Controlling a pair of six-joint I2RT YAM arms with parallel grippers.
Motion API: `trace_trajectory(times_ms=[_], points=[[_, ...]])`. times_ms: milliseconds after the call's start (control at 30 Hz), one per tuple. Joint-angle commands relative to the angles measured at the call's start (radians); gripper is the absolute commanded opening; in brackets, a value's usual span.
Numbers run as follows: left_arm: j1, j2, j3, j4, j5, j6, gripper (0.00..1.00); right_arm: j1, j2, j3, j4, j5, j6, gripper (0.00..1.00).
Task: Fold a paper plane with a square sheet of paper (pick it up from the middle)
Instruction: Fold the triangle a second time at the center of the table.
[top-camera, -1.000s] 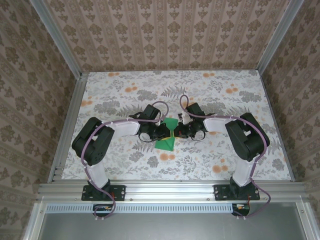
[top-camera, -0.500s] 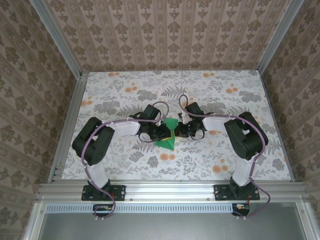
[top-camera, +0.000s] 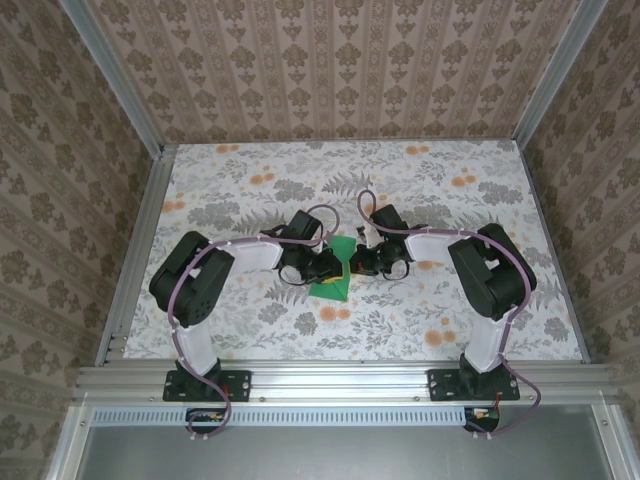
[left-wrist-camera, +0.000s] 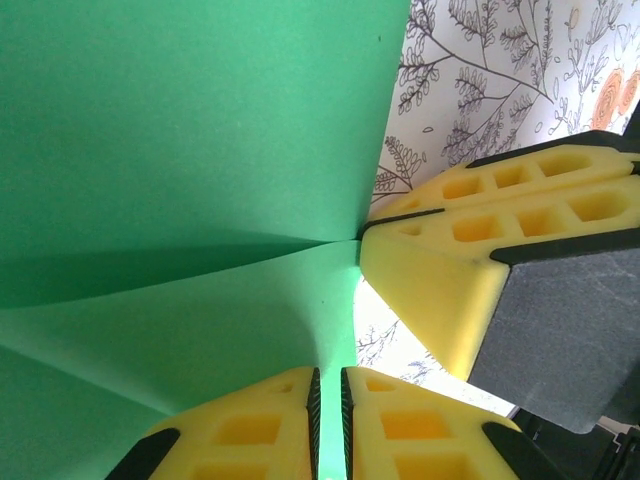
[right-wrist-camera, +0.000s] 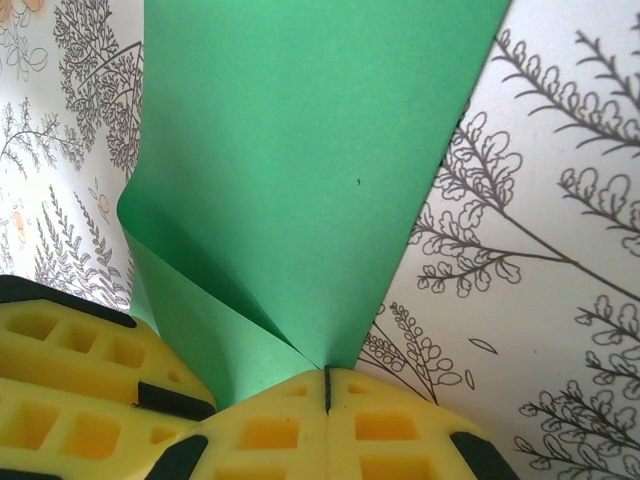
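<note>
Over the last second little has shifted: the left arm has leaned a touch further in toward the middle and the right arm has edged a shade left, so the two pincers now sit almost nose to nose over the paper plane (top-camera: 332, 287), which has hardly budged from the middle of the table (top-camera: 250, 190), slightly nearer than centre. The left gripper (top-camera: 328, 264) is nipped down to a thin slit with nothing caught in it; its own camera shows the paper (left-wrist-camera: 180, 150) showing beyond the gap between its yellow fingertips (left-wrist-camera: 327, 385). The right gripper (top-camera: 358, 262) is pressed fully together, and from its wrist the sheet (right-wrist-camera: 300, 150) gathers into a soft curl that ends right at the seam of its fingers (right-wrist-camera: 327, 385), so it has hold of the paper. Each wrist view also catches the other arm's yellow fingers close by: the right gripper (left-wrist-camera: 430, 260) touching the paper's edge at the fold line, the left gripper (right-wrist-camera: 80, 370) just beside the curl. To my eye this closing-in means they are working a crease near the middle of the shape, one gripper steadying while the other presses; the folds look loose and bowed, so the plane seems only partly made. I see no box, tray or bin here; the paper rests straight on the flowered tabletop.
</note>
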Motion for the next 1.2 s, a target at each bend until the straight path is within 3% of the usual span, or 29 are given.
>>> trace_trajectory(times_ms=[0, 1167], points=[[-0.008, 0.021, 0.025, -0.009, 0.019, 0.008, 0.17, -0.001, 0.011, 0.023, -0.03, 0.013, -0.017, 0.04], [-0.016, 0.058, 0.038, -0.037, 0.012, 0.011, 0.16, -0.001, 0.033, 0.039, -0.037, 0.018, -0.018, 0.04]])
